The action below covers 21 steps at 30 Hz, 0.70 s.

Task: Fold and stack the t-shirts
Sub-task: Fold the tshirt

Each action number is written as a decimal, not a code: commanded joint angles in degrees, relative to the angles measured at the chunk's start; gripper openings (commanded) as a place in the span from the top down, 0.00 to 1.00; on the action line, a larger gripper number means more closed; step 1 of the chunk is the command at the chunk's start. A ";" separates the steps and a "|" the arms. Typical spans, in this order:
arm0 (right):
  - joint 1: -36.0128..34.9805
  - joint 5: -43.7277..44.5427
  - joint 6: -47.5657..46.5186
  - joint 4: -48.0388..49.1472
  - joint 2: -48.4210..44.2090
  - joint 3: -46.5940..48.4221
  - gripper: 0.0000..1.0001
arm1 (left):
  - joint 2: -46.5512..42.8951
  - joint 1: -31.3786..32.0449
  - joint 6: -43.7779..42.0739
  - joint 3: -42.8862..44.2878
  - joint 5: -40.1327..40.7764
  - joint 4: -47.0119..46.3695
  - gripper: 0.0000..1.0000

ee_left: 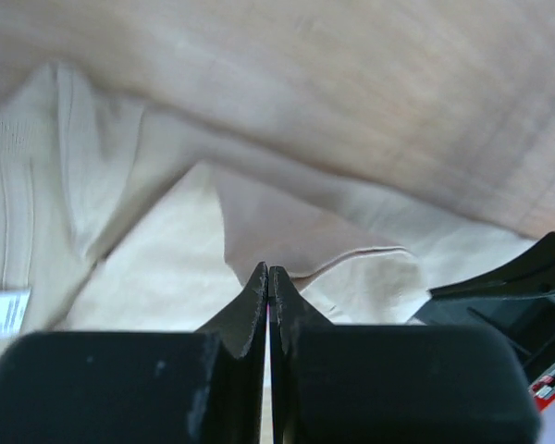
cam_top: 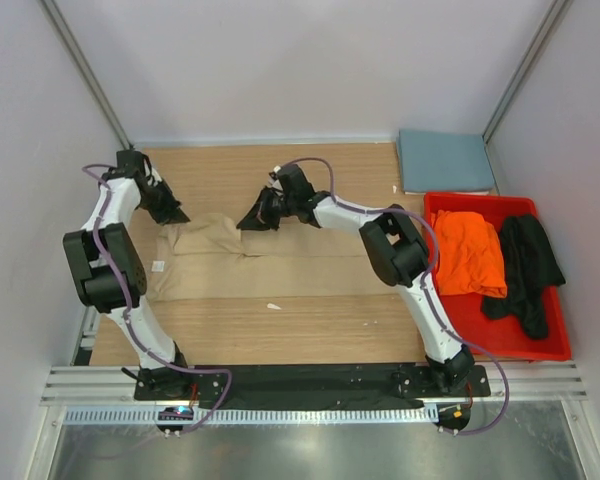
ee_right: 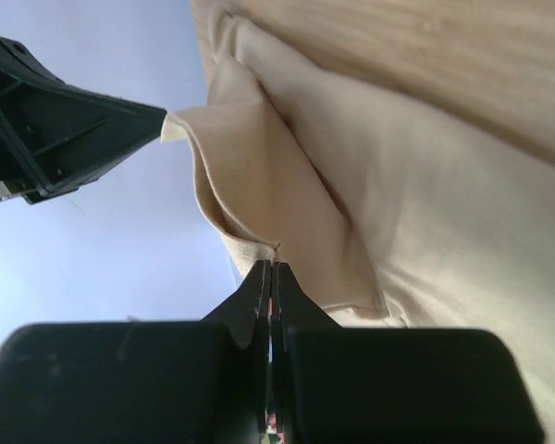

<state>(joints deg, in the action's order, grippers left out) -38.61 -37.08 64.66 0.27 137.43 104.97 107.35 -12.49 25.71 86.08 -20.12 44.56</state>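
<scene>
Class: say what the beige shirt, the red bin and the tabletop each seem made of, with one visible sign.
The beige shirt: soft matte cloth, probably knit cotton; it folds and creases. The red bin: likely moulded plastic; smooth, even colour, rigid rim. The tabletop: wood or wood-look laminate; pale grain lines, matte.

We find no text that we can read. A small white label [ee_left: 2, 312] sits on the tan-beige t-shirt [ee_left: 148, 277] and carries faint grey print, but that print is too blurred for us to make out.
</scene>
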 commanded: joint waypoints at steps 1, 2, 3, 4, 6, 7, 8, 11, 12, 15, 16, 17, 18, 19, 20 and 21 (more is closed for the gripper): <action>-1.73 -1.42 0.46 3.68 -5.06 -3.10 0.99 | -7.15 -0.16 0.48 -4.34 3.06 2.46 1.00; -1.99 -1.42 0.38 3.94 -5.41 -4.15 0.99 | -7.85 -0.16 0.13 -4.87 3.42 2.73 1.00; -2.26 -1.33 0.38 4.12 -5.59 -4.51 0.99 | -9.08 -0.17 -0.31 -5.31 3.77 3.43 1.00; -2.61 -1.33 0.11 4.12 -5.59 -4.77 0.99 | -9.44 -0.08 -0.58 -5.83 4.29 4.04 1.00; -2.96 -1.24 0.02 4.21 -5.94 -5.82 0.99 | -10.40 -0.08 -1.01 -6.19 5.26 5.01 1.00; -3.14 -1.15 0.02 4.56 -6.38 -6.44 0.99 | -11.63 -0.08 -1.37 -6.45 5.35 5.36 1.00; -3.31 -1.07 -0.24 4.82 -6.73 -7.66 0.99 | -12.33 -0.08 -1.54 -6.72 6.05 5.63 1.00; -3.58 -1.24 -1.03 4.91 -7.78 -9.60 0.99 | -14.62 -0.08 -2.16 -7.24 7.46 7.56 1.00; -3.66 -1.33 -1.55 4.91 -8.05 -10.22 0.99 | -15.32 -0.08 -2.33 -7.51 8.42 8.78 1.00; -3.84 -1.41 -2.52 4.74 -8.93 -11.98 0.99 | -18.31 -0.16 -2.16 -10.65 10.26 10.72 1.00; -3.84 -1.50 -2.70 4.65 -9.02 -12.33 0.99 | -19.19 -0.17 -1.72 -11.89 10.80 10.81 1.00; -4.01 -1.85 -2.87 4.65 -9.19 -12.77 0.99 | -21.11 -0.17 -0.94 -13.30 11.50 10.82 1.00; -4.19 -1.94 -2.96 4.74 -9.37 -12.86 0.99 | -22.00 -0.25 -0.32 -16.44 11.94 10.73 1.00; -4.28 -2.03 -3.31 4.65 -9.46 -13.12 0.98 | -22.79 -0.25 0.12 -17.78 12.73 10.64 1.00; -4.45 -2.21 -3.32 4.74 -9.46 -13.30 0.99 | -23.50 -0.34 0.73 -19.27 13.08 10.55 1.00; -4.63 -2.55 -3.49 4.65 -9.37 -13.30 0.99 | -24.89 -0.43 1.18 -20.59 13.78 10.47 1.00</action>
<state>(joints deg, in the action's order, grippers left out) -42.44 -37.95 62.74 3.03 132.20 92.05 85.52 -12.51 25.43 68.34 -9.47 53.32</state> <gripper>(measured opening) 0.038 0.002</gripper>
